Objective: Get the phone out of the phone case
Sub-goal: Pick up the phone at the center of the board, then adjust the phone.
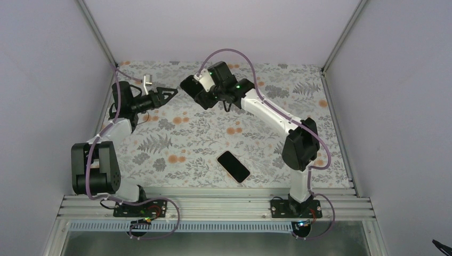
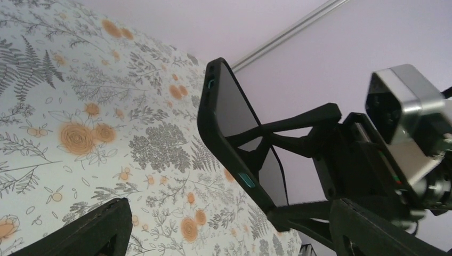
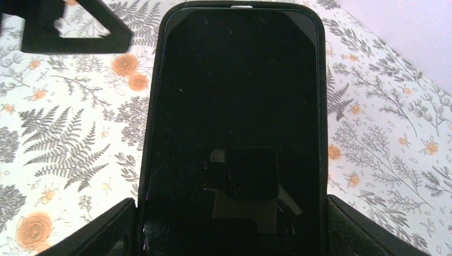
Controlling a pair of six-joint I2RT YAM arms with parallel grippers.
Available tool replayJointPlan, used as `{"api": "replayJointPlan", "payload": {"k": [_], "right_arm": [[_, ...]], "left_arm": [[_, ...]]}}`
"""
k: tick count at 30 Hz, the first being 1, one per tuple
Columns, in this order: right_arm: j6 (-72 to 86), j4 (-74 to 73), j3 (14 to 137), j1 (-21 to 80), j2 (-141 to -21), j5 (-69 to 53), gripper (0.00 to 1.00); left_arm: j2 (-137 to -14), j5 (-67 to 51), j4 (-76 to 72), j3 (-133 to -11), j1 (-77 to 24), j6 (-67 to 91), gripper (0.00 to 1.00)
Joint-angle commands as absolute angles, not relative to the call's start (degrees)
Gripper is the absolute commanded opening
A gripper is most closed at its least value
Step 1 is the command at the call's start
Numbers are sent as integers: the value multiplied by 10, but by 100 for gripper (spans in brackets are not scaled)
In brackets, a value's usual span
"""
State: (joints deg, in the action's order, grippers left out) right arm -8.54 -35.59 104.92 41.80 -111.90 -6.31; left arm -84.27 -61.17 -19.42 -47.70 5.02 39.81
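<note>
Top external shows another phone (image 1: 233, 166) flat on the worktop (image 1: 176, 149) near its front edge, but the held case still has its phone in it. Right fingers (image 3: 101, 229) clamp the phone case (image 3: 234, 96) aloft; left fingers (image 2: 90, 229) gape empty beside it. Next, I judge: take the phone out of the case.

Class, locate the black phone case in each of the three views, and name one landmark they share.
Top external: phone case upper centre, held by the right gripper.
Left wrist: phone case centre, seen nearly edge-on, leaning.
Right wrist: phone case fills the centre, face-on.
Shared landmark: the flowered table cover.
</note>
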Motion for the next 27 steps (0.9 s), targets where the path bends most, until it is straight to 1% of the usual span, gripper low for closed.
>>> {"api": "replayJointPlan", "payload": {"k": [1, 6, 10, 14, 21, 22, 25, 27], "right_arm": [[-88, -325, 1075, 444, -1083, -68, 66], [-98, -325, 1077, 462, -1082, -54, 67], [-100, -325, 1078, 474, -1080, -50, 67], [-103, -323, 1077, 484, -1078, -43, 67], [-105, -321, 1062, 490, -1068, -36, 67], [-106, -321, 1060, 490, -1067, -36, 67], [-110, -329, 1060, 490, -1064, -40, 72], [-111, -348, 1061, 490, -1061, -52, 78]], "left_arm": [[-858, -631, -238, -475, 43, 423, 89], [-863, -650, -312, -453, 39, 470, 75], [-864, -654, -321, -450, 36, 479, 64], [-863, -661, -338, -449, 37, 488, 50], [-850, -662, -325, -452, 37, 476, 19], [-848, -660, -320, -452, 37, 474, 13], [-839, -655, -296, -458, 37, 458, 3], [-833, -658, -290, -462, 38, 450, 2]]}}
